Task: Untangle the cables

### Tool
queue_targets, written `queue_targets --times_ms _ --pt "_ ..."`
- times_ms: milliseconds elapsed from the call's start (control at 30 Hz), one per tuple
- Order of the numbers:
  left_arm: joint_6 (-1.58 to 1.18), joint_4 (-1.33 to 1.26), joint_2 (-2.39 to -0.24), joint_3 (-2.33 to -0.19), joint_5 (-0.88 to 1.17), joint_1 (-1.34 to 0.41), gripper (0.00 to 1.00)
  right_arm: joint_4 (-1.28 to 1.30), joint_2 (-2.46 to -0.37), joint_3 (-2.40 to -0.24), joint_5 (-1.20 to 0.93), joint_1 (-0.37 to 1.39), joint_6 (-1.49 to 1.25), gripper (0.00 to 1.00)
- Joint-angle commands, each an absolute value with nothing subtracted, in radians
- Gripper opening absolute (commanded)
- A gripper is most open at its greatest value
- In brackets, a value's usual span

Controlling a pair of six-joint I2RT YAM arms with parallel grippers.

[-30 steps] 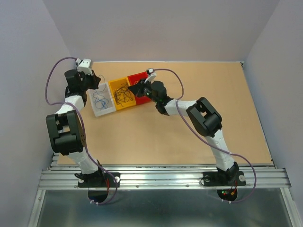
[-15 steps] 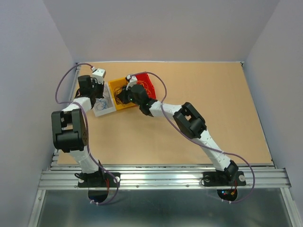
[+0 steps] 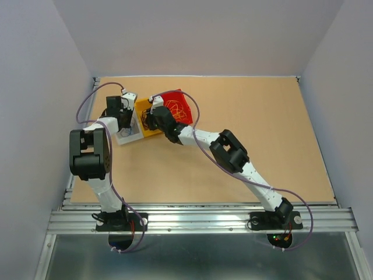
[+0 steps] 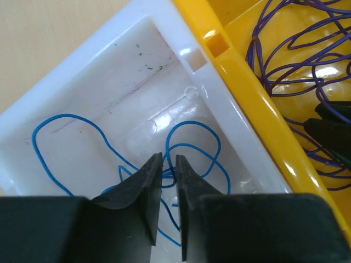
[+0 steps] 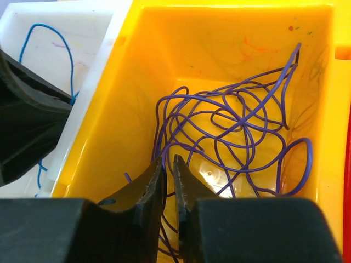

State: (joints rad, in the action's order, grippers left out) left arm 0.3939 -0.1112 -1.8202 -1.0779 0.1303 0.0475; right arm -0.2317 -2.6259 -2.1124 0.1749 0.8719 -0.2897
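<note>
The left gripper (image 4: 169, 165) and right gripper (image 5: 169, 164) stand slightly parted, clamping nothing; rising, either could snag blue wire (image 4: 192, 123) or purple tangle (image 5: 236, 131) over the yellow bin (image 4: 244, 87) rim.

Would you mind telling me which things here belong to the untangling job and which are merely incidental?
Job: blue wire, purple wires, orange wires, white bin, yellow bin, red bin.
Incidental: lilac arm cords, table.
</note>
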Motion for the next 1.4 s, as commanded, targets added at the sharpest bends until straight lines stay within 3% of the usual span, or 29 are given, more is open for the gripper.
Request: queue_targets --times_ms 0,167,367,400,500,533,600,633,667,700,867,1133,1267,1367 --pt "0.385 -0.1 -1.709 -1.144 0.101 0.051 0.32 -0.178 -2.563 -2.164 0.221 0.874 -0.256 0.2" --pt "0.368 -0.075 -1.651 -1.187 0.109 0.051 0.45 -0.219 -2.494 -2.111 0.227 0.873 -0.252 0.28" --pt "0.356 -0.046 -1.605 -1.213 0.104 0.051 0.49 -0.314 -2.378 -1.988 0.224 0.873 -0.247 0.44" --pt "0.354 -0.041 -1.586 -1.209 0.104 0.051 0.53 -0.331 -2.356 -1.929 0.221 0.874 -0.247 0.54" --pt "0.35 -0.034 -1.553 -1.184 0.112 0.051 0.57 -0.388 -2.264 -1.835 0.225 0.874 -0.245 0.66" --pt "0.345 -0.046 -1.513 -1.168 0.121 0.051 0.6 -0.399 -2.231 -1.756 0.227 0.874 -0.242 0.78" --pt "0.341 -0.108 -1.421 -1.074 0.161 0.051 0.69 -0.465 -2.11 -1.633 0.238 0.874 -0.229 0.91" --pt "0.333 -0.141 -1.381 -1.033 0.173 0.051 0.74 -0.5 -2.061 -1.474 0.239 0.873 -0.224 1.0" --pt "0.33 -0.178 -1.34 -0.935 0.195 0.052 0.81 -0.579 -2.013 -1.397 0.25 0.874 -0.206 1.0" --pt "0.324 -0.251 -1.245 -0.887 0.204 0.057 0.99 -0.606 -1.902 -1.326 0.267 0.874 -0.201 1.0" --pt "0.315 -0.325 -0.955 -0.656 0.223 0.086 0.99 -0.718 -1.541 -0.827 0.414 0.871 -0.137 1.0" --pt "0.287 -0.394 -0.435 -0.309 0.212 0.098 0.99 -0.686 -1.014 -0.298 0.6 0.873 -0.175 1.0" --pt "0.313 -0.37 -0.388 -0.279 0.259 0.1 0.99 -0.649 -0.717 -0.163 0.612 0.871 -0.239 1.0" --pt "0.344 -0.351 -0.361 -0.267 0.331 0.1 0.99 -0.641 -0.605 -0.072 0.655 0.873 -0.271 1.0"
